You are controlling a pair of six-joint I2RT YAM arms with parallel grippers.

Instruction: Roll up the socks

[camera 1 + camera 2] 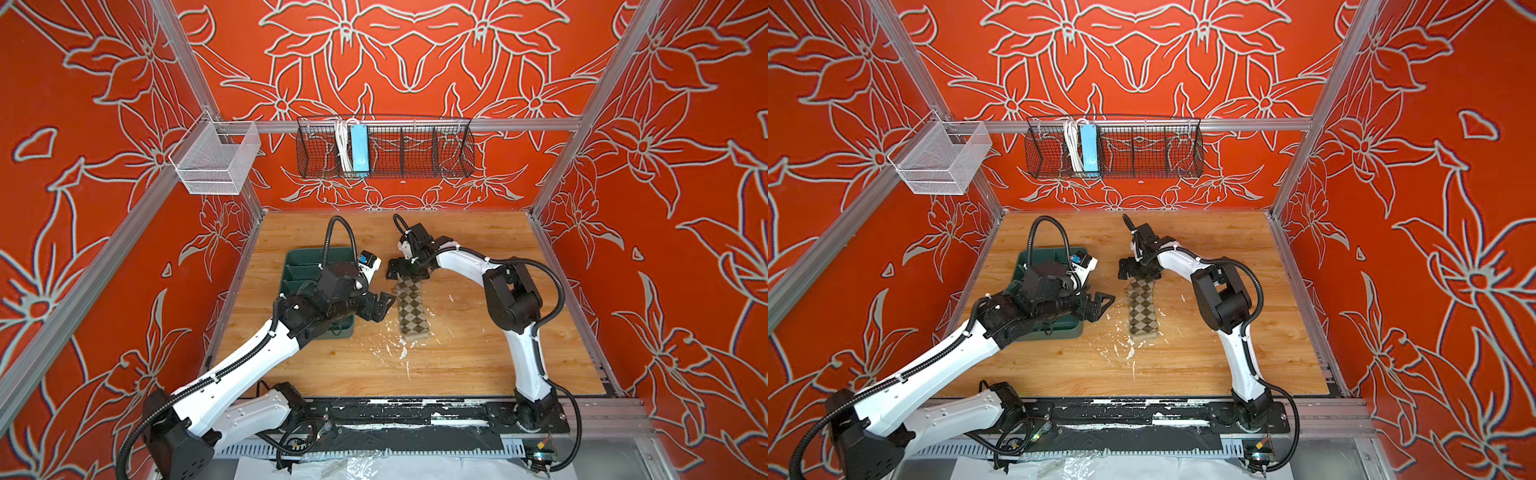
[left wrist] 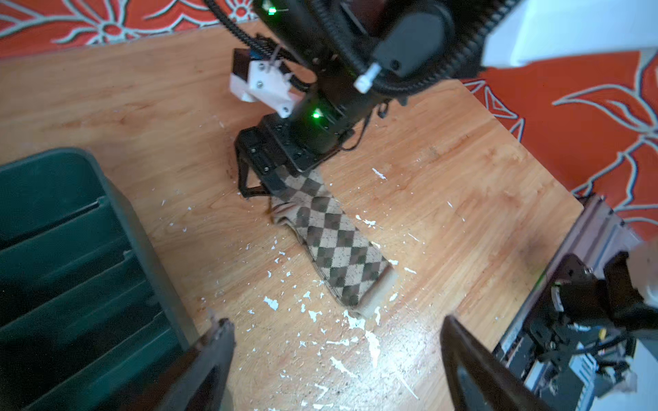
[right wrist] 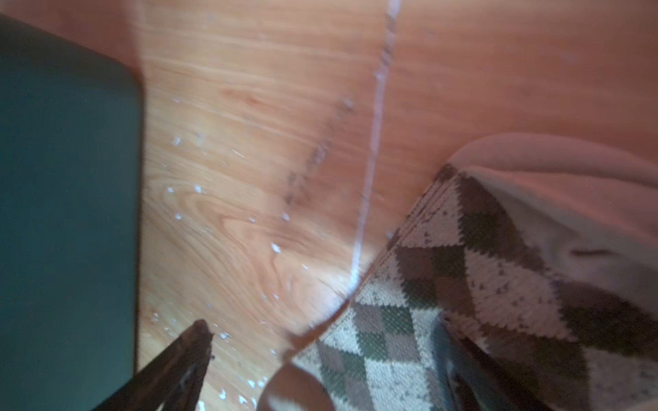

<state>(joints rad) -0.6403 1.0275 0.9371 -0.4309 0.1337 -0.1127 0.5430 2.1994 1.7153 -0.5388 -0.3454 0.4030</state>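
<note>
Argyle sock [image 1: 408,309] lies flat and lengthwise on the tabletop [image 1: 478,353], cuff end toward the arm bases, toe end under the right tool [image 1: 405,270]. No purple sock is visible. Left tool [image 1: 380,305] hangs just beside the sock's edge, jaws spread wide, empty; probably clearing away. Right tool's jaws are wide apart, straddling the toe end, likely placed to begin the roll. Beyond the left tool: green divided tray [image 1: 309,259].
</note>
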